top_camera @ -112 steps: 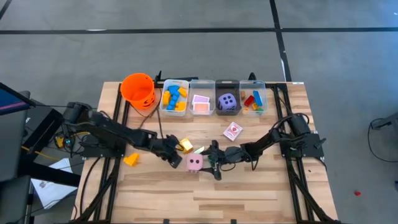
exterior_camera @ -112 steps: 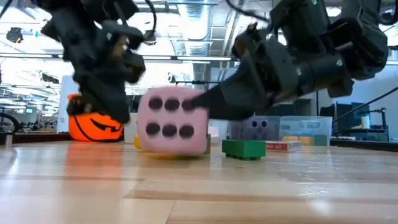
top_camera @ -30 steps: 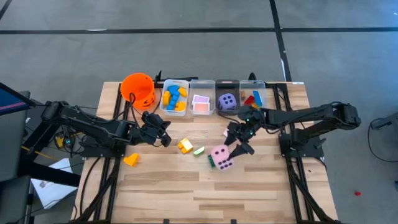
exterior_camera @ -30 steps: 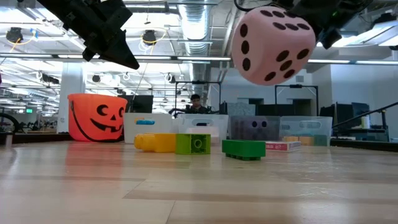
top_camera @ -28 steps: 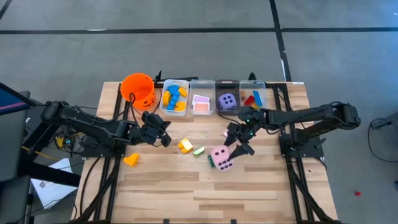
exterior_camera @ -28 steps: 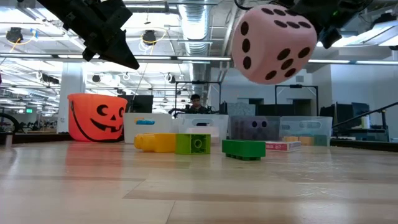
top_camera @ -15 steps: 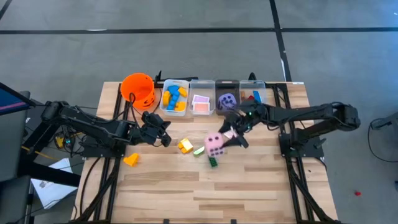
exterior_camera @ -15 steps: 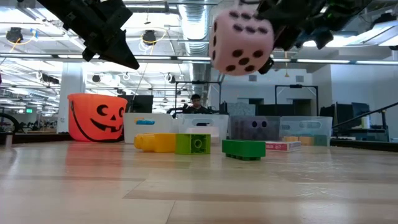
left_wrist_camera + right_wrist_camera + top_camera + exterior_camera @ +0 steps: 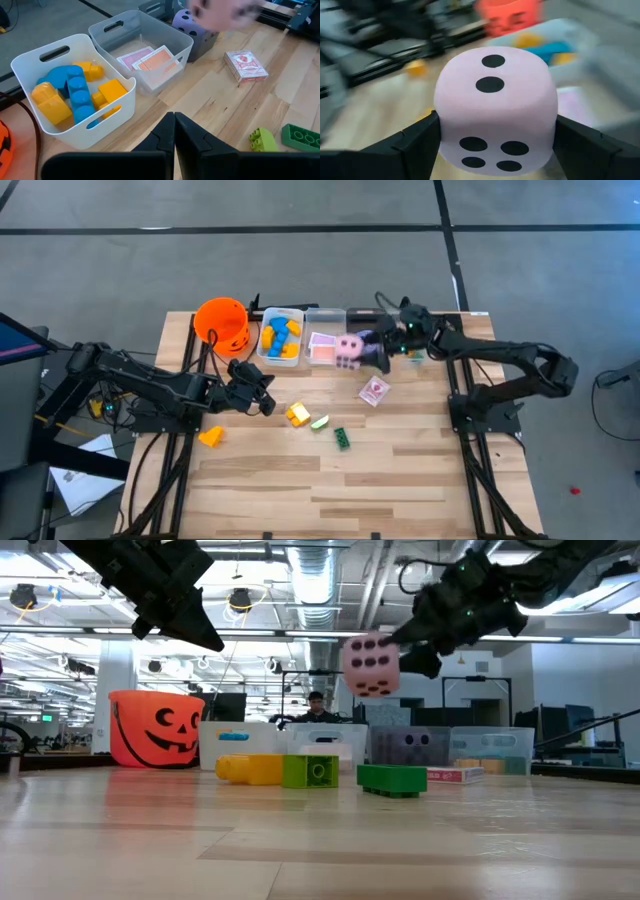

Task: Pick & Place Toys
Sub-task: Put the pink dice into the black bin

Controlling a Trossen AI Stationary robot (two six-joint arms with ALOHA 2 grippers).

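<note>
The right gripper (image 9: pixel 368 352) has its fingers clamped on the pink die (image 9: pixel 348 348), one on each opposite flat face, and it's carrying the die in the air up by the row of clear bins (image 9: pixel 303 355) at the table's 12 o'clock edge, roughly over the gap between the card bin and the one with the purple die (image 9: pixel 188 22). In the low view the die (image 9: pixel 370 665) hangs well above the wood, clear of everything. It looks like a soft foam-type cube, so probably very light and squishy; the wide flat-face pinch seen in the right wrist view (image 9: pixel 495 112) seems like the sane way to hold it, since a corner or edge grab would likely let it pop out or roll. It shouldn't be fragile, and dropping it in from a little height looks harmless. The left gripper (image 9: pixel 268 402) is pressed together with nothing in it, parked near 9 o'clock of the loose yellow block (image 9: pixel 297 414). Also still loose on the table (image 9: pixel 400 480): a lime block (image 9: pixel 320 421), a green block (image 9: pixel 343 438), an orange piece (image 9: pixel 210 437) and a card pack (image 9: pixel 375 391). Those hard little plastic blocks probably need a narrow, centred pinch across their sides.
</note>
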